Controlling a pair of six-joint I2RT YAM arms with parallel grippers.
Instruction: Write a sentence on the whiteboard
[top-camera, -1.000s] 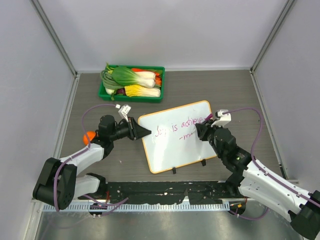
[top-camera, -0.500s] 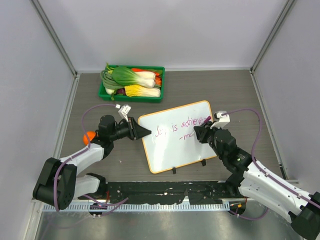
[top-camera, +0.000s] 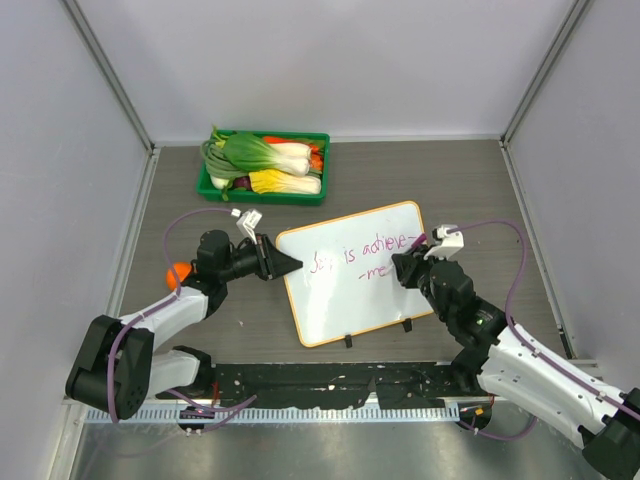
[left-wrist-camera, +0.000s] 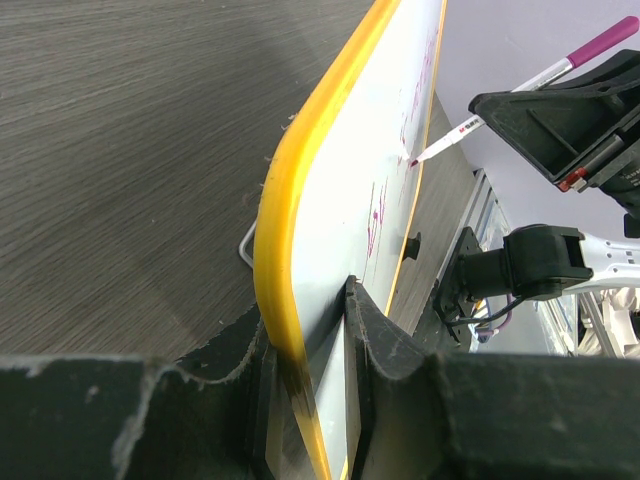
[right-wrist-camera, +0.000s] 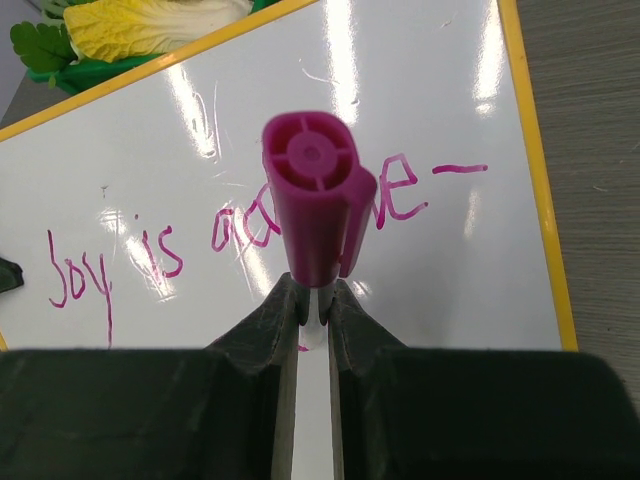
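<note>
The whiteboard (top-camera: 352, 272), white with an orange-yellow rim, lies tilted mid-table. It also shows in the left wrist view (left-wrist-camera: 345, 215) and the right wrist view (right-wrist-camera: 420, 110). The sentence (top-camera: 360, 256) in purple-pink cursive reads "Joy is achieve–" with a short second line below, and shows in the right wrist view (right-wrist-camera: 160, 250). My left gripper (top-camera: 290, 263) is shut on the board's left rim (left-wrist-camera: 285, 330). My right gripper (top-camera: 400, 268) is shut on a white marker with a magenta cap (right-wrist-camera: 312, 200); its tip touches the board at the second line (left-wrist-camera: 412, 160).
A green tray (top-camera: 264, 166) of vegetables stands behind the board at the back left. An orange object (top-camera: 178, 271) lies by the left arm. Grey walls enclose the table on three sides.
My right gripper has shifted the marker slightly along the second line, which has grown by a letter or two. The left gripper and board have not moved.
</note>
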